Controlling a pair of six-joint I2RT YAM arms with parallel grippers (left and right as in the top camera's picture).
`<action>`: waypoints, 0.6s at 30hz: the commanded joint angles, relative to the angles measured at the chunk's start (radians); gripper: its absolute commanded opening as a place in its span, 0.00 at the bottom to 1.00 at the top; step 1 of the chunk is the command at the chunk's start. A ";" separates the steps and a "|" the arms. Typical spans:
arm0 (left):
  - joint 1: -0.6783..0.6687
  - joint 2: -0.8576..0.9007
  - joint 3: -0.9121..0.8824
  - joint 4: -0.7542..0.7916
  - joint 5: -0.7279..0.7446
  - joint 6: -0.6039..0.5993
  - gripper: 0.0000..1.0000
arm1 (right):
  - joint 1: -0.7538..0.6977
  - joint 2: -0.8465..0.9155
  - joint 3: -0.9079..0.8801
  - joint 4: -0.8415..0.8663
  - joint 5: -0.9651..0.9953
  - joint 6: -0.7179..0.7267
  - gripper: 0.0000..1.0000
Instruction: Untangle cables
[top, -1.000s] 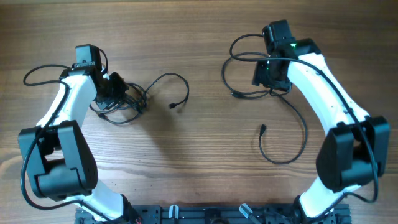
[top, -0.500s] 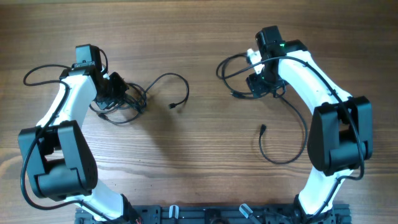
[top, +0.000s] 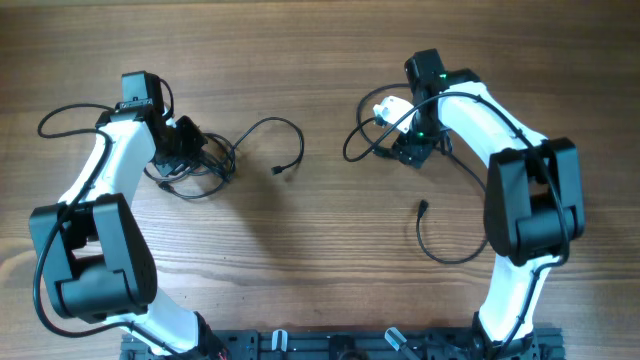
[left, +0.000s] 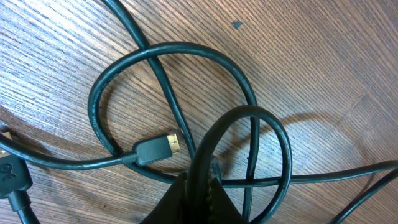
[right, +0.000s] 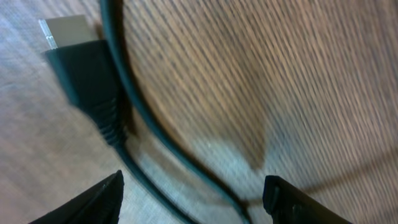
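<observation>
So the cables: 1 bunch is the tangle (top: 212, 168) on the left side of the table (top: 320, 300), with a loop trailing toward the middle. The other cable (right: 113, 31) lies over on the right, its tail curling down toward the near edge.

Everything that changed in the last second is on the right. That arm has swung in and to the left, but the cable's upper loop has stayed in place. Funny thing is the right gripper (right: 193, 186) has its jaws wide apart. The cable and a USB plug (right: 84, 68) just lie between the fingers, nothing pinched.

The left gripper (left: 196, 196) hasn't budged. It's clamped on a strand of the tangle, pinning it.

My read: the 2 bunches sit well apart, but the left knot, crossings and all, isn't undone yet.
</observation>
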 joint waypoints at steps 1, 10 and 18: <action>-0.007 0.017 0.004 -0.001 0.012 0.020 0.12 | -0.002 0.055 -0.001 0.023 -0.023 -0.043 0.74; -0.007 0.017 0.004 -0.001 0.012 0.020 0.12 | -0.002 0.082 -0.001 0.064 -0.011 0.013 0.26; -0.007 0.017 0.004 -0.001 0.012 0.020 0.13 | -0.010 0.082 -0.001 0.091 0.085 0.111 0.05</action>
